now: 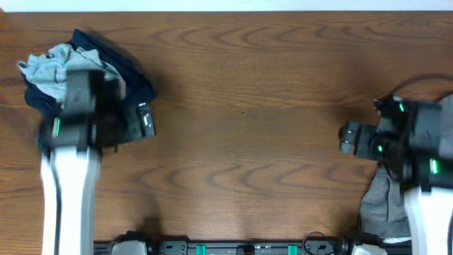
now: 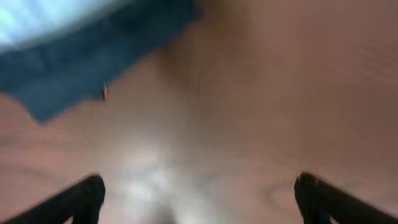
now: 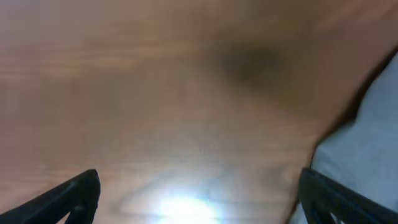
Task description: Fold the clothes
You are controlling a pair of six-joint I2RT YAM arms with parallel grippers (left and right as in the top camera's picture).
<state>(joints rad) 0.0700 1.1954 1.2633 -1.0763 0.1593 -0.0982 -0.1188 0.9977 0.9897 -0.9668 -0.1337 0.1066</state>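
Note:
A heap of clothes lies at the far left of the table: a dark navy garment (image 1: 134, 81) with a light grey garment (image 1: 53, 71) on top. The navy garment also shows in the left wrist view (image 2: 81, 68), blurred, at the upper left. My left gripper (image 2: 199, 196) is open and empty over bare wood just beside the heap; the arm covers part of the heap in the overhead view (image 1: 145, 119). A grey garment (image 1: 382, 205) lies at the right front, partly under my right arm, and shows in the right wrist view (image 3: 367, 143). My right gripper (image 3: 199, 193) is open and empty over bare wood next to it.
The wooden table (image 1: 248, 106) spans the view. The robot base rail (image 1: 233, 248) runs along the front edge.

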